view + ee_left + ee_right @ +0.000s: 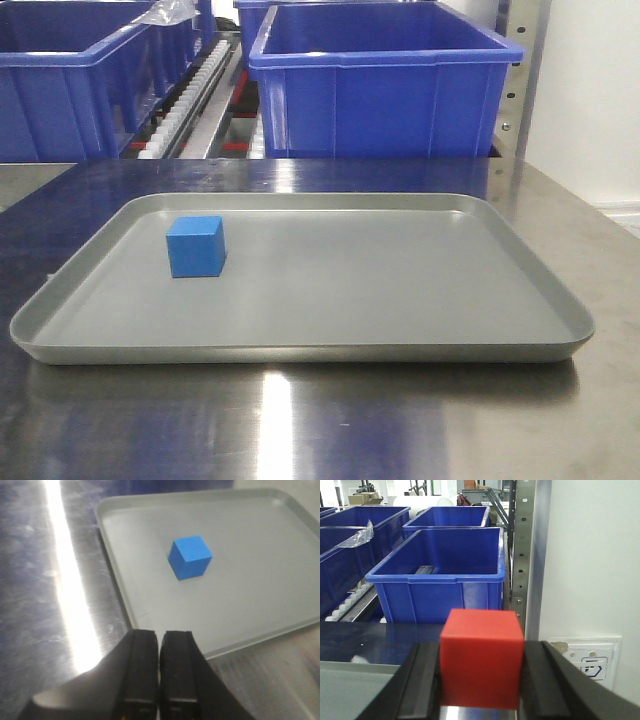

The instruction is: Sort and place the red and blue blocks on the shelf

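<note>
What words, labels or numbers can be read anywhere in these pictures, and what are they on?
No readable text in any view.
Wall plate, right wrist view: a dark printed mark, too blurred to read.
Blue bins, tray, blue block, red block: plain faces, no labels showing.

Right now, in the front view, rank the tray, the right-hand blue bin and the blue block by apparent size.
1. Tray.
2. Right-hand blue bin, though it sits farther back, so its true size is unsure.
3. Blue block, clearly smallest.
</note>
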Controlling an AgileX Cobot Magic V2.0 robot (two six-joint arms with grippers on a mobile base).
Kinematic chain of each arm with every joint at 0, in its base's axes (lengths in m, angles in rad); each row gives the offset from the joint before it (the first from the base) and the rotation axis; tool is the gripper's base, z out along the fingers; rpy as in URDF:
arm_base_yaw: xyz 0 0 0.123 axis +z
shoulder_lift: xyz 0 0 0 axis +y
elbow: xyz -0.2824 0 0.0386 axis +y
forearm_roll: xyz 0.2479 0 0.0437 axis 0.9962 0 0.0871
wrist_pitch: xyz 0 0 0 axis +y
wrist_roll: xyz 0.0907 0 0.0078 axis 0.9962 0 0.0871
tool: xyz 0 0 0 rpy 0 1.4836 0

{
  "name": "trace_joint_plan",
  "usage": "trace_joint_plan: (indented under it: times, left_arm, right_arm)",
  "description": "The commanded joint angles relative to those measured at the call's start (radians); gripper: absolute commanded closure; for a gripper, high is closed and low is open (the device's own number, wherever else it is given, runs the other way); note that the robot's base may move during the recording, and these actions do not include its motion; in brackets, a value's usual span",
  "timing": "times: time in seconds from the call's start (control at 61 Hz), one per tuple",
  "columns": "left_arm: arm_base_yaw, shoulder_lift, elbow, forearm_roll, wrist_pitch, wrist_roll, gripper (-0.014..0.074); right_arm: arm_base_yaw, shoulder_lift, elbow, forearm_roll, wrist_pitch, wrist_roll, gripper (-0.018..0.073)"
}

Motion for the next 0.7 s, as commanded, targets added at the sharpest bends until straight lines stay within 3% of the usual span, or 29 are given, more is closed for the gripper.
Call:
trace_joint_plan:
  times: [0.0,0.278,0.541,0.606,0.688]
  left_arm:
    - [-0.034,0.07,-0.083,-0.021,-0.076,0.005,0.0472]
    - [-0.072,0.344,-0.264,-0.023,-0.068,0.005,0.047]
    - [-0.072,0.553,-0.443,-0.023,0.035,0.005,0.0463]
    - [-0.072,0.585,-0.477,-0.023,0.075,0.003,0.0401]
    - [-0.072,0.624,-0.526,-0.017,0.132,-0.006,0.0251]
  right_arm:
    - [-0.006,0.008,-0.027,-0.006,-0.082,-0.008,0.0502]
    - [-0.006,0.008,-0.027,-0.006,-0.082,-0.008,0.0502]
    - [-0.006,0.008,-0.027,-0.006,-0.082,-0.008,0.0502]
    - [-0.006,0.008,-0.027,-0.006,-0.082,-0.008,0.0502]
    - [-0.006,0.008,-0.027,-0.006,-0.082,-0.008,0.0502]
